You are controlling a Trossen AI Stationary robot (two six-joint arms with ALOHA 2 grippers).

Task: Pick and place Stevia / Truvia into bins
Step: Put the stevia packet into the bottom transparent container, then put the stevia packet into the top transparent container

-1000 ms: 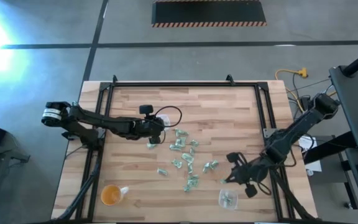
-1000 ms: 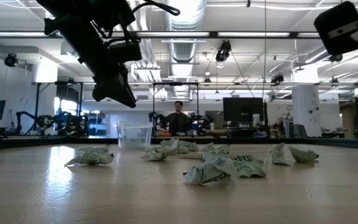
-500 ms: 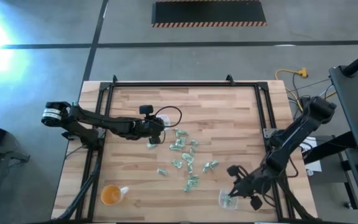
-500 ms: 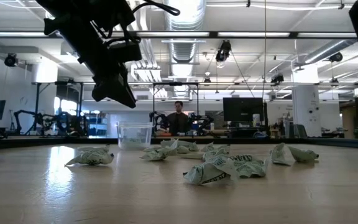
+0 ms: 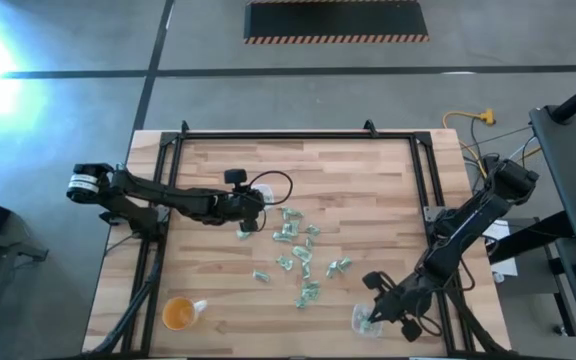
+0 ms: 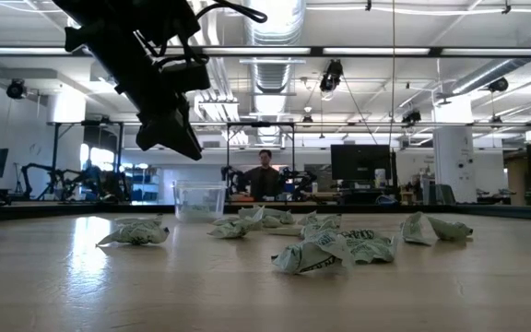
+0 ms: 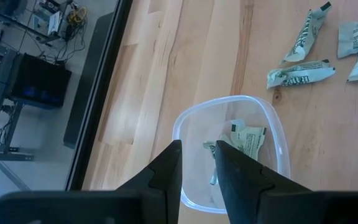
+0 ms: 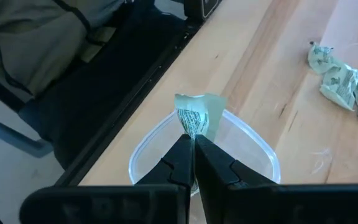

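Note:
Several pale green and white Stevia packets (image 5: 298, 255) lie scattered mid-table. One clear bin (image 5: 246, 234) stands left of them with packets (image 7: 247, 138) inside. My left gripper (image 7: 197, 149) hovers open just above this bin's rim (image 7: 185, 121), with nothing between its fingers. A second clear bin (image 5: 366, 320) stands near the table's near right corner. My right gripper (image 8: 191, 142) hangs over that bin's rim (image 8: 148, 149), shut on one packet (image 8: 197, 115). My right gripper pinches the packet's lower, crumpled end (image 8: 192, 132) between its two fingertips. The fingers slant downward over the bin. The packet sticks out past the fingertips, lifted clear above the bin's mouth.
An orange-tinted round cup (image 5: 178, 313) stands at the near left. A black frame rail (image 5: 436, 190) runs along the table's right side, close to the right bin. In the low view, crumpled packets (image 6: 325, 251) lie across the wood and a person stands far behind.
My right gripper has gone toward the table's near edge and down, tipping further downward, and now hangs over the near right bin. It has stayed shut on its packet throughout.

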